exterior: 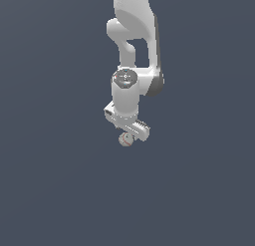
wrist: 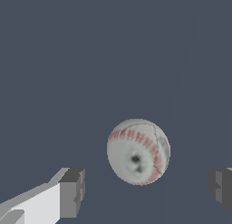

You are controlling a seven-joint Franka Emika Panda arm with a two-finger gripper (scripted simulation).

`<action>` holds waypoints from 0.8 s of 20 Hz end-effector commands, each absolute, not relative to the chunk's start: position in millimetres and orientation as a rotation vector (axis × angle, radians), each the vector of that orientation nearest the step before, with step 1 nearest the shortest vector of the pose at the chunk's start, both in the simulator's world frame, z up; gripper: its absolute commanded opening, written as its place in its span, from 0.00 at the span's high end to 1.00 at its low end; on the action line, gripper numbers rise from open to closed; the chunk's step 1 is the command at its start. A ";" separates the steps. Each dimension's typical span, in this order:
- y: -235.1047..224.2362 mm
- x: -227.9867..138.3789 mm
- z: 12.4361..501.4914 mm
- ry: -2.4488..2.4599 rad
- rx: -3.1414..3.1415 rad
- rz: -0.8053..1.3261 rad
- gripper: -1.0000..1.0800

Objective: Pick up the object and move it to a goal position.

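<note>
wrist view gives us the clearest read: the ball (wrist: pixel 138 151), off-white with thin red stitching, sits between our two fingers (wrist: pixel 72 192), which stand wide apart with open space on either side of it. so our hand (wrist: pixel 147 191) is open and gripping nothing; neither pad touches the ball. the ball lies nearer the middle of the gap than either finger, which we judge is deliberate: centring it means both pads should meet it together when we close, so a round thing is less likely to squirt sideways.

from the exterior view, the arm (exterior: pixel 130 85) reaches straight down and our hand (exterior: pixel 130 134) hangs just above the ball (exterior: pixel 126 139), which rests on the plain dark surface (exterior: pixel 55 190) and peeks out below the fingers on the exterior view's left side. whether the fingertips have come level with the ball's middle we cannot tell from here.

we judge the task is at the approach stage, with the pick-up not yet done. no goal marker shows in either view. the ball is much narrower than our open hand, so we expect a long closing stroke, and it could roll if one pad arrives first.
</note>
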State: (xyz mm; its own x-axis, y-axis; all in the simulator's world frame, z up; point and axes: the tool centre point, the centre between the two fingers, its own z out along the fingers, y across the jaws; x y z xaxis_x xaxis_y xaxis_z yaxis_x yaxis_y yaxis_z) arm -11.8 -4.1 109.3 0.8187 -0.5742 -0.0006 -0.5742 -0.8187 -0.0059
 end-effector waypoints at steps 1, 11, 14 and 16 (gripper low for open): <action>-4.9 -13.6 105.0 1.012 -2.970 -0.001 0.04; -6.3 -16.6 97.8 1.122 -2.934 0.000 0.04; -6.0 -16.6 96.6 1.115 -2.937 0.000 0.04; -6.2 -16.7 92.0 1.116 -2.936 0.000 0.04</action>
